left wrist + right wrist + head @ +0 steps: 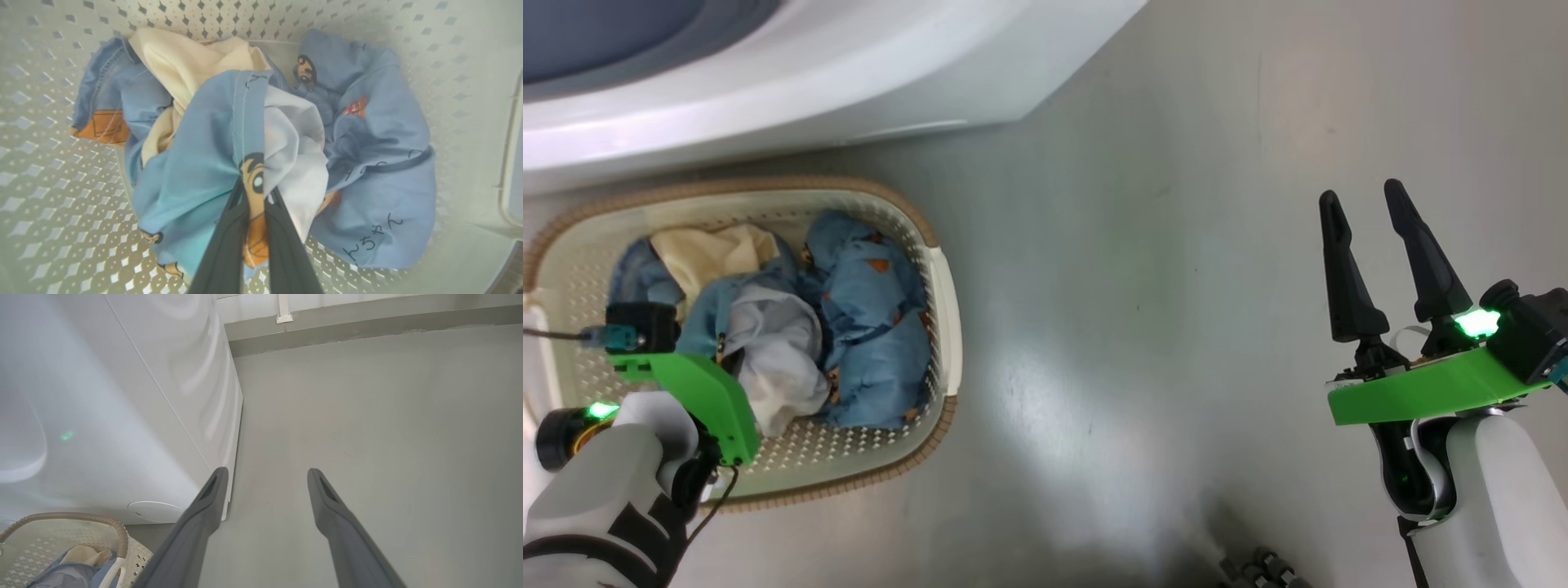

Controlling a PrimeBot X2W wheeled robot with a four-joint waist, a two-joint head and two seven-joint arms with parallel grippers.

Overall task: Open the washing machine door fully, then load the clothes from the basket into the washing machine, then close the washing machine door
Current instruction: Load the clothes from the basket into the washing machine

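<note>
A smooth grey floor (pixel 1176 286) runs past the white washing machine (pixel 809 90). The cream perforated basket (pixel 946 310) with its brown woven rim stands on the floor just beside the machine's front. The clothes (pixel 874 343), light blue printed fabric with cream and white parts, lie bunched inside it. The left gripper (pixel 255 190) reaches down into the basket, its 2 dark fingers pinched on a fold of blue and white cloth. The right gripper (pixel 1362 192) hangs over bare floor well apart from the basket, its 2 fingers spread with nothing between them.
</note>
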